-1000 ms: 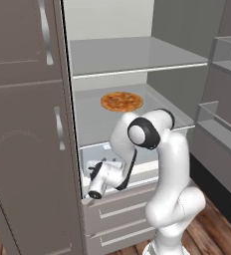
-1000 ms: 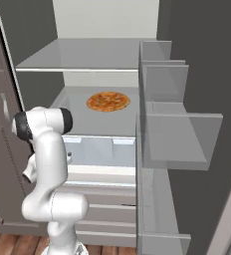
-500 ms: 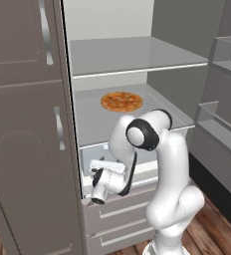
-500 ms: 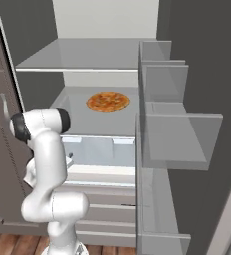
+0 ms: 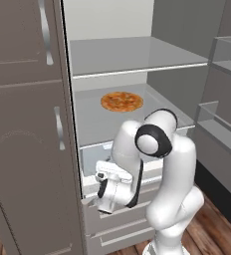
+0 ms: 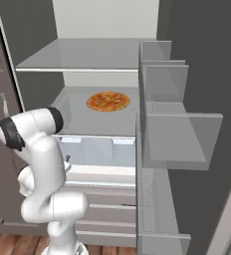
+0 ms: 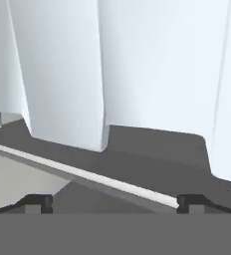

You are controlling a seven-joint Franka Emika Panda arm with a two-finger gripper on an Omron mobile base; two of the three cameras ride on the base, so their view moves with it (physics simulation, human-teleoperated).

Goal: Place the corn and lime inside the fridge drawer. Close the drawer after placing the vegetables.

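Simulated kitchen, wood-plank floor, tall fridge [image 5: 112,64] standing open with pale grey interior, glass-like shelves and a door fitted with clear bins. Item one: fridge drawer [image 6: 100,152], a wide pale box-like bin directly under the shelf that carries a pizza [image 5: 121,101]; it is pushed into the fridge, and its stepped, notched front wall shows close up in the hand view [image 7: 137,69]. Judged handling: rigid moulded plastic, light when near empty, smooth and somewhat slippery on its faces, running on slides so it should move in a straight line only; best taken by a flat push on the middle of the front wall or by its upper lip, since an off-centre push could rack it on the runners. Item two: corn and lime, position not determinable; whether they already lie inside the drawer cannot be told from these views. Item three: end effector [image 5: 107,191], low at the left front corner of the fridge drawer, just in front of the flat-fronted lower drawers [image 6: 105,206]. Condition: released, fingertips [image 7: 38,201] spread wide near the two sides of the hand view, nothing between them; whether either tip touches the drawer front cannot be told.
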